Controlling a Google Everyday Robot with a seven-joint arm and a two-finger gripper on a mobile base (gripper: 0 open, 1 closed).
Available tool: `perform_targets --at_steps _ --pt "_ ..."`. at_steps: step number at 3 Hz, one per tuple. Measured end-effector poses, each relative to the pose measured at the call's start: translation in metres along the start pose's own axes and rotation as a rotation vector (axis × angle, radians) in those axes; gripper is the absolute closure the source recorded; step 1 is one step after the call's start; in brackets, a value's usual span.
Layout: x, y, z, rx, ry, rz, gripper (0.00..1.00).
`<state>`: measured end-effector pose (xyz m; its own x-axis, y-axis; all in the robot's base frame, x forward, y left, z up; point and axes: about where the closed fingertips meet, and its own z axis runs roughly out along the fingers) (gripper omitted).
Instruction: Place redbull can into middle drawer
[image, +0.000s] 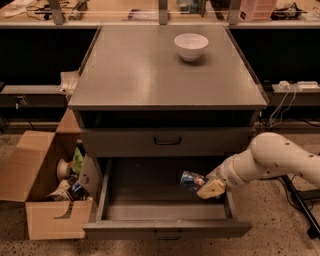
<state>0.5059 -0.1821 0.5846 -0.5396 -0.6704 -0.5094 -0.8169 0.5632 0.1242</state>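
One drawer (142, 192) stands open, and over its right part the can (190, 180) is held tilted, clamped in the gripper (206, 187) reaching in past the drawer's right wall: placing is judged in hand, the next move calling for lowering, then release.

We see dim warm overhead light sheening the flat grey metal table (150, 75), shadowing the open grey metal drawer (150, 195), and glinting on the slim blue-and-silver can (190, 180) clamped in the cream hand (201, 185) over it.
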Motion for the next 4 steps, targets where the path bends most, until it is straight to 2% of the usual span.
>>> perform_targets --at_steps 1,2,3,4 --pt "0.021 -0.017 0.067 -0.049 -0.032 0.057 0.99" --pt "0.028 -0.034 0.127 -0.083 -0.041 0.090 0.69" --pt "0.035 -0.040 0.156 -0.100 -0.036 0.112 0.45" --pt "0.038 -0.042 0.172 -0.114 -0.034 0.123 0.24"
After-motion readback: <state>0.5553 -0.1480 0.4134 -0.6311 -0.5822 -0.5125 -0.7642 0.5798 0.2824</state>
